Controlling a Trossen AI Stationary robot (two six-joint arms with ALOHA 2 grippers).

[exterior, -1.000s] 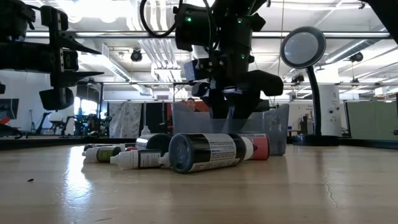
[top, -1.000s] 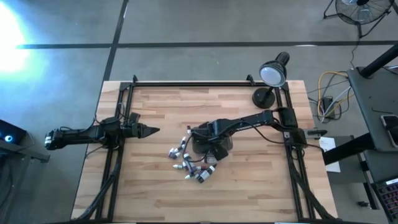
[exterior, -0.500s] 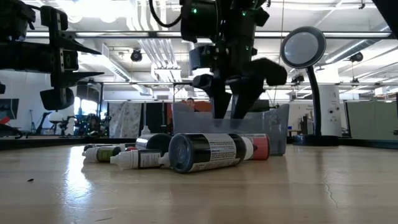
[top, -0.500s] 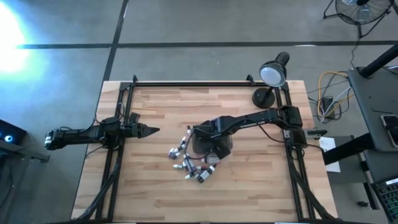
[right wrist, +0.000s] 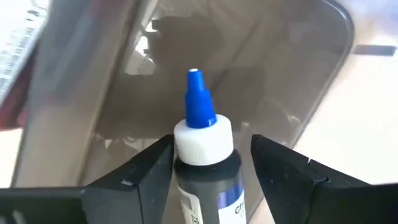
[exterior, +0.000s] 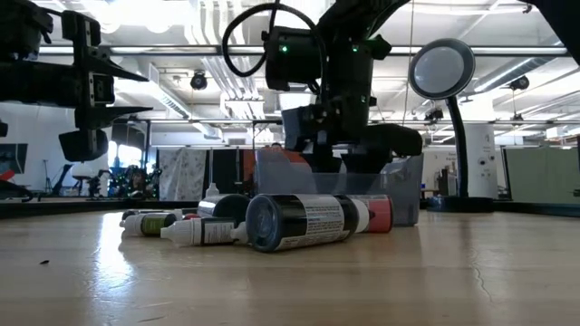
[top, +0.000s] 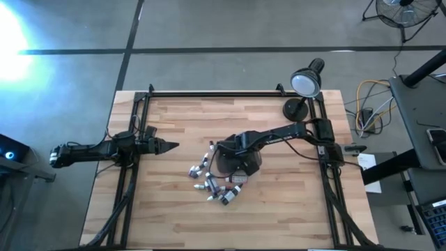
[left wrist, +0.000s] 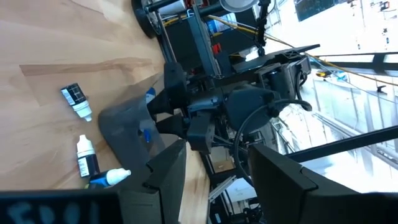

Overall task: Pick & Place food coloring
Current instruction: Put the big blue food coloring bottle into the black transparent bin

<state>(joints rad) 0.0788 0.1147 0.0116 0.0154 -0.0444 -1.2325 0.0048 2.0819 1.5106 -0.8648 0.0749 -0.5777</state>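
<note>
My right gripper (right wrist: 208, 186) is open around one food coloring bottle (right wrist: 202, 149), which has a dark body, a white collar and a blue tip. The bottle is in the smoky-grey tub (top: 249, 164) at the table's middle. In the low view the gripper (exterior: 340, 158) stands at the tub's rim (exterior: 399, 163). Several more food coloring bottles (top: 209, 178) lie on their sides on the wood just left of and in front of the tub. My left gripper (top: 171, 146) waits open at the table's left side, pointing level toward the middle. My right gripper stands open about the bottle, one finger (right wrist: 137, 177) on each side. The fingers come from above and lie along the bottle. The blue tip (right wrist: 198, 99) points away from the fingers' base; the body's rear end is hidden between the fingers.
A black desk lamp (top: 305, 84) stands at the table's far right corner. A black frame rail (top: 230, 93) runs along the table's far edge. One large dark bottle (exterior: 304, 222) lies nearest the low camera, in front of the tub.
My right gripper has sunk a little at the tub's rim. It has also rolled a little about its own pointing line. The loose bottles have stayed where they lay.
</note>
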